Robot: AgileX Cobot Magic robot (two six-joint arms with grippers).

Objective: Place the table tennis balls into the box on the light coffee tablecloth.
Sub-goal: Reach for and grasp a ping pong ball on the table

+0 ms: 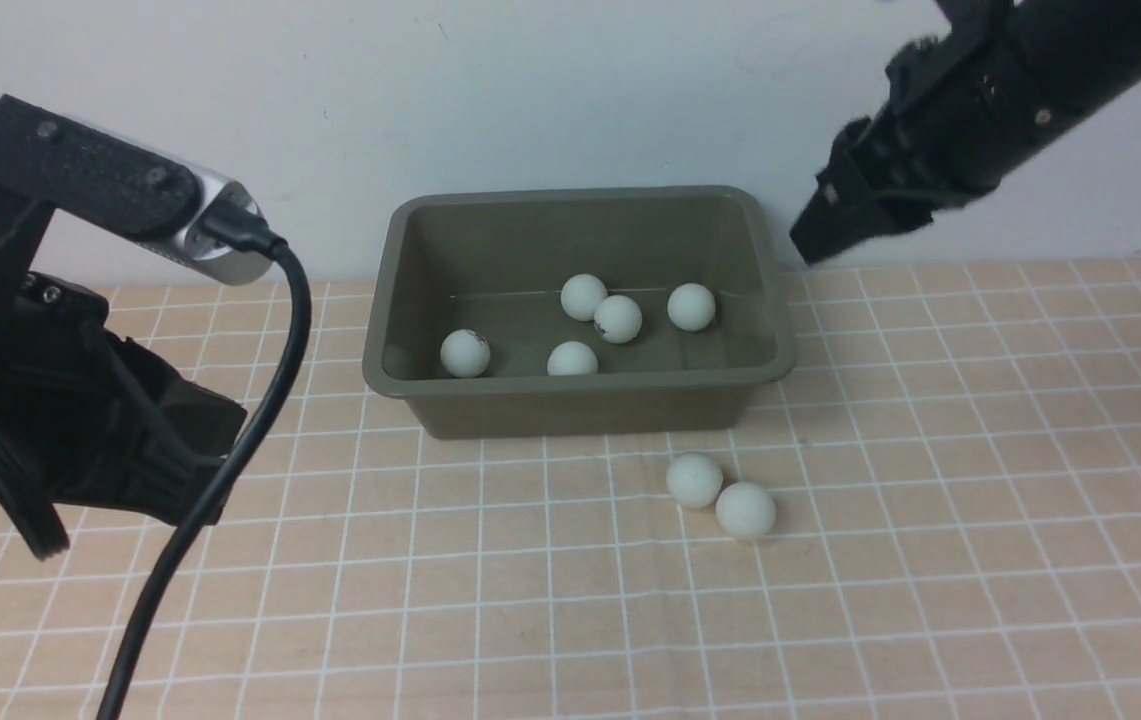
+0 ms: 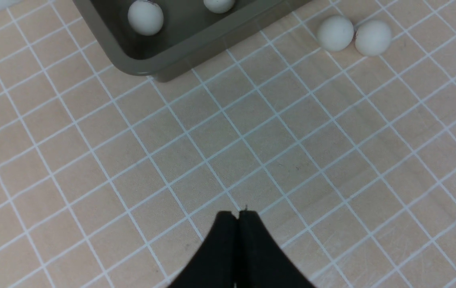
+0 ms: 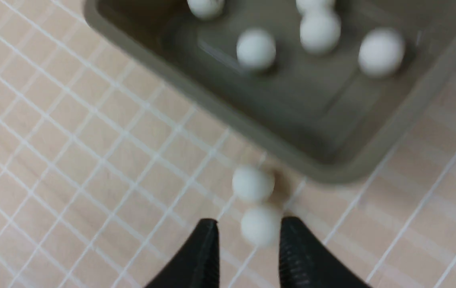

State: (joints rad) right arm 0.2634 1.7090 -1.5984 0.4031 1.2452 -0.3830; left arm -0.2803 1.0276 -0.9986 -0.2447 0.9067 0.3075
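Beside box (image 1: 580, 398), raised right hand (image 3: 247, 225) parted, empty (only wrist view shows gap); left hand (image 2: 237, 216) pinched closed.

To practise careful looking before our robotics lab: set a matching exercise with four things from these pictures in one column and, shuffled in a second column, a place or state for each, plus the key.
Column one
1. left hand
2. right hand
3. box
4. loose balls

Column two
A. on the tablecloth, touching each other
B. jaws apart
C. holds five balls
D. jaws shut

Pairs: 1-D, 2-B, 3-C, 4-A
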